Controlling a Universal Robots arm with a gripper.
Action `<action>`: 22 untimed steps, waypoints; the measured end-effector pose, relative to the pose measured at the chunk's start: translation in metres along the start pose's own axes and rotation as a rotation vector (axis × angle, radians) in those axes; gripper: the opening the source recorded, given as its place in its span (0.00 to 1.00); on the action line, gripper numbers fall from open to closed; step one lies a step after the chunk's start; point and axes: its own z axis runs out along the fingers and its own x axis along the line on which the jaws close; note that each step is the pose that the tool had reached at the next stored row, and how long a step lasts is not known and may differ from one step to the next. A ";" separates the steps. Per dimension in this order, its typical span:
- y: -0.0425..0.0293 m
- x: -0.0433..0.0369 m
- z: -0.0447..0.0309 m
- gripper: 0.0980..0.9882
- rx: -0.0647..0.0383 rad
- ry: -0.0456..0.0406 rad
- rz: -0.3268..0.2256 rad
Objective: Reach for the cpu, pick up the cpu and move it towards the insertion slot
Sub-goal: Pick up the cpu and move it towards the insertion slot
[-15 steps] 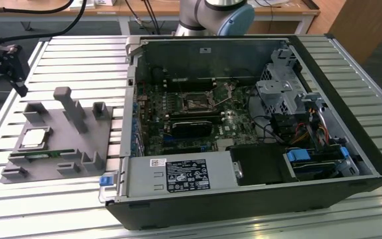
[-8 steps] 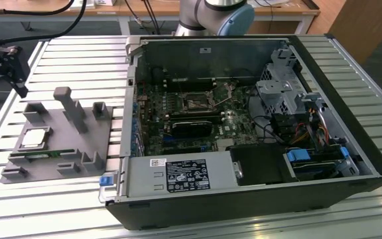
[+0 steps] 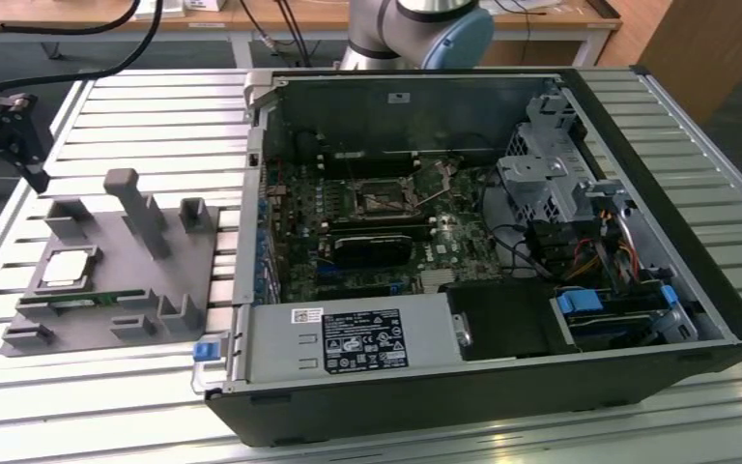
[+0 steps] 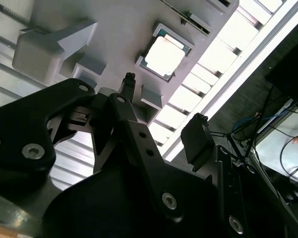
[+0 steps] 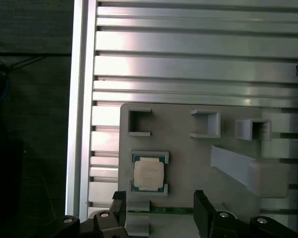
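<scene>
My end effector (image 5: 159,208) hangs over the grey holder (image 5: 188,163) with its two black fingers (image 4: 198,136) spread apart and nothing between them. In both wrist views the cpu (image 5: 148,173) lies flat, silvery top up, inside its square framed recess on that holder. It sits just beyond my fingertips and is apart from them, so I am not touching it. In the second wrist view the cpu (image 4: 165,52) appears past the tip of one finger, bright under the light. The holder rests on the slatted metal worktop (image 3: 113,97), towards the exterior view's left, and the cpu (image 3: 69,269) sits on the left part of it. A thin green memory stick (image 3: 81,301) lies along the near side of the cpu, and a tall grey post (image 3: 139,213) stands up to its right. The open computer case (image 3: 474,406) lies to the exterior view's right of the holder. The insertion slot (image 3: 383,201), a dark square with a shiny frame, is on the board inside it, well apart from the cpu.
</scene>
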 end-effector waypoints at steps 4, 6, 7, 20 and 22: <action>-0.0001 0.0032 0.0043 0.62 0.000 -0.0003 0.000; -0.0001 0.0038 0.0067 0.62 0.000 -0.0001 0.000; -0.0002 0.0040 0.0079 0.62 0.000 0.0000 0.000; -0.0024 0.0041 0.0293 0.62 0.000 0.0144 0.000; -0.0026 0.0040 0.0329 0.62 0.000 0.0144 0.000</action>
